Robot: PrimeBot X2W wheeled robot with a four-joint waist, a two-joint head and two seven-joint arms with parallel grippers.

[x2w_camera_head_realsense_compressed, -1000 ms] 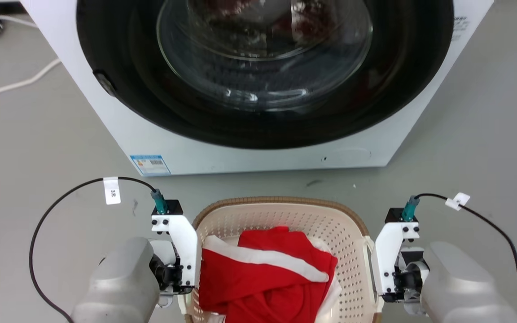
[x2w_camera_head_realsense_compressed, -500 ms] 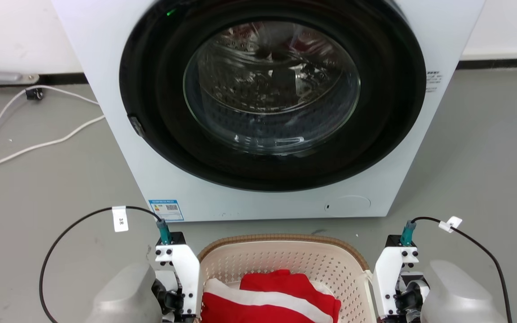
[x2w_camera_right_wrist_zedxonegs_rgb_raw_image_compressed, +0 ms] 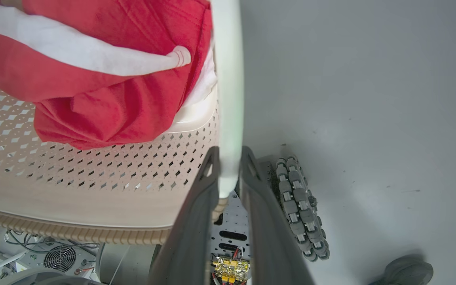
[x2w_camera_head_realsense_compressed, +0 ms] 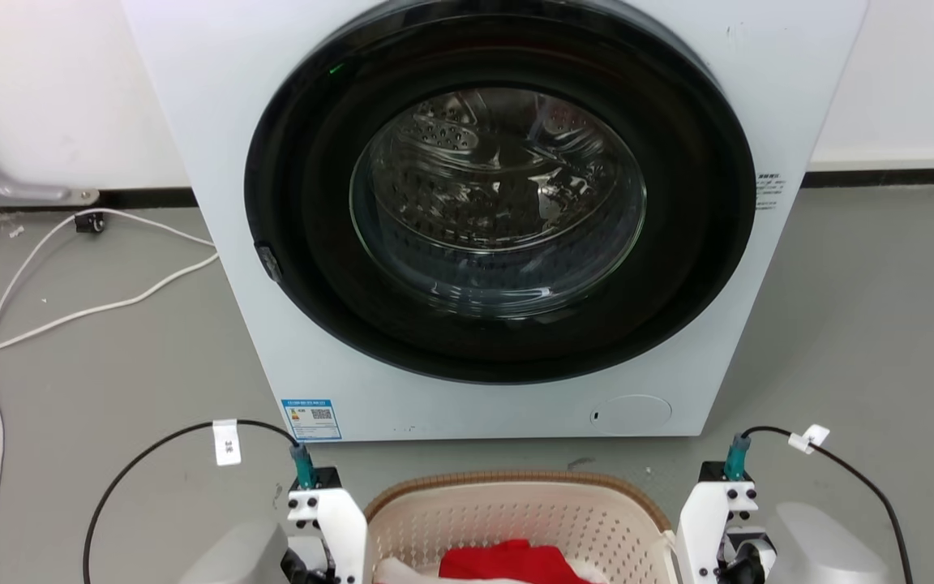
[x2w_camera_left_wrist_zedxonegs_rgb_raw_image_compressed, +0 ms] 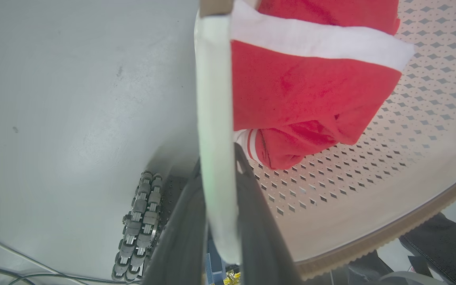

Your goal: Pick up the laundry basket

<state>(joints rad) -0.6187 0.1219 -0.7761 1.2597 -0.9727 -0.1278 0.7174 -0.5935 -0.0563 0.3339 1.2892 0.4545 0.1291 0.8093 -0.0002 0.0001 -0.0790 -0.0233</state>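
Cream perforated plastic forms the basket, located directly in front of the washer, centred below its round door. A red-and-white garment lies inside. The left hand is clenched on the white left handle. The right hand is clenched on the right handle. White cables lie on the floor left of the washer.
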